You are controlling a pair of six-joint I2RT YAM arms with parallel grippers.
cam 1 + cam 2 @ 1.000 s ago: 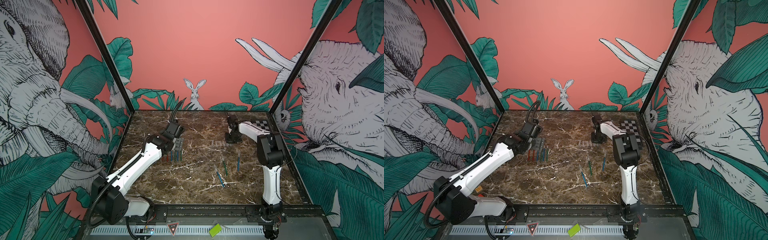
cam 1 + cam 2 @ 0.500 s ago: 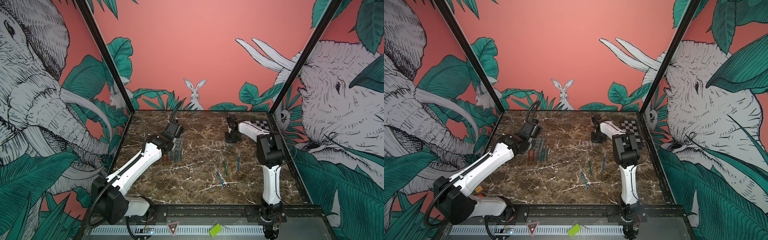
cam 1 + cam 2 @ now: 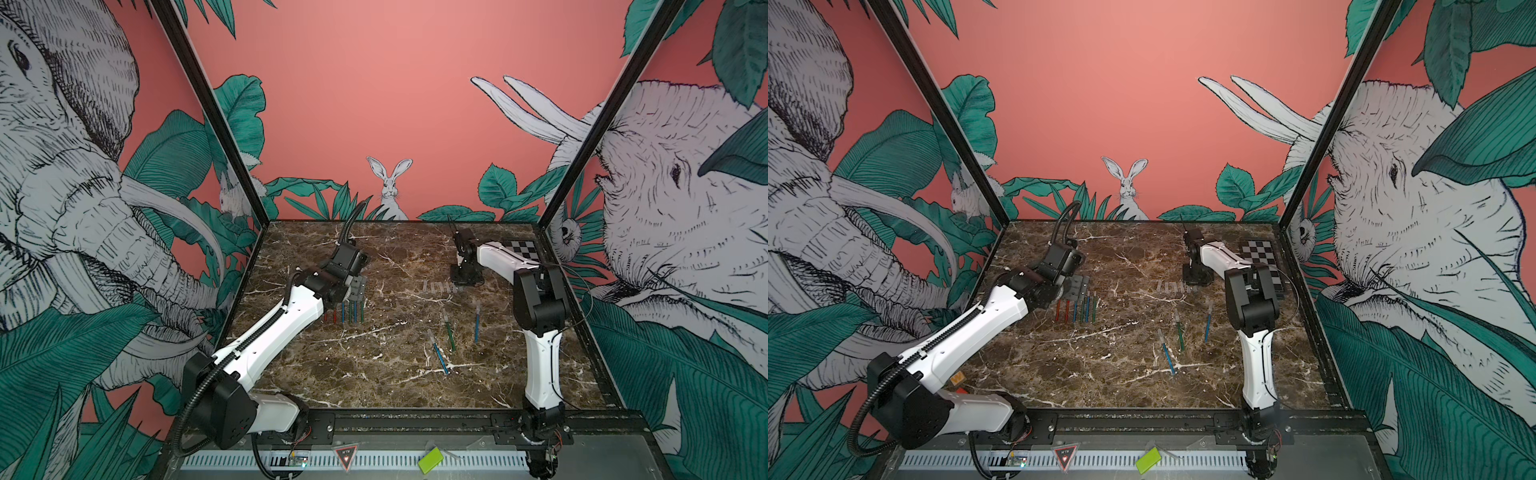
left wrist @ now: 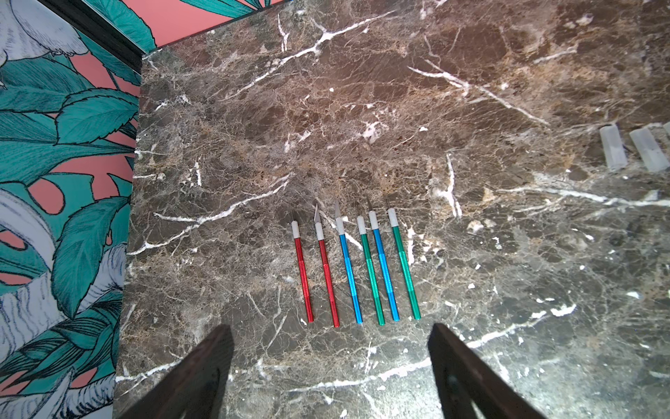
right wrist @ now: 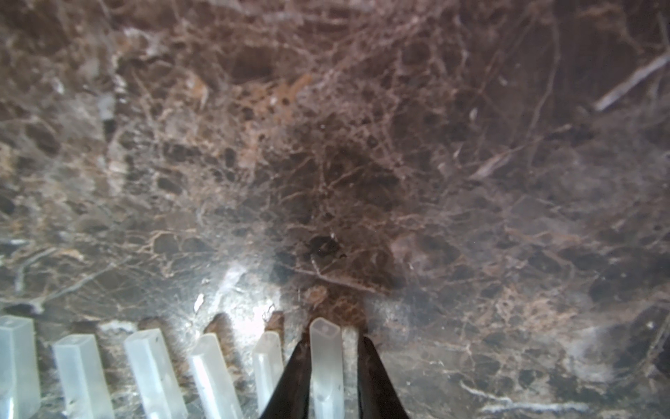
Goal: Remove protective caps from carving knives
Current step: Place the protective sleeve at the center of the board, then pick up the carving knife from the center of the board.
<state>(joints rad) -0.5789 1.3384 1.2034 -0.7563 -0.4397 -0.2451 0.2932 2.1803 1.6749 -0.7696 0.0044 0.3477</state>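
Six carving knives (image 4: 362, 268) with bare blades and red, blue and green handles lie in a row at the left of the table (image 3: 347, 311) (image 3: 1077, 309). My left gripper (image 4: 328, 326) hangs open well above their handle ends, holding nothing. Three more knives (image 3: 449, 330) (image 3: 1180, 332) with caps on lie right of centre. Several loose protective caps (image 5: 148, 362) lie in a row (image 3: 436, 286) (image 3: 1169, 286). My right gripper (image 5: 333, 341) is down at that row's end. Its jaws stand slightly apart around one cap (image 5: 326, 362). That cap touches one finger, and a strip of table shows beside the other finger.
A black-and-white checkerboard (image 3: 521, 249) lies at the back right corner. The cage walls enclose the marble table (image 3: 374, 382) on three sides. A small green piece (image 3: 431, 459) sits on the front rail outside the table.
Neither arm has visibly moved. The right gripper's jaws have parted a little around the cap at the end of the row.
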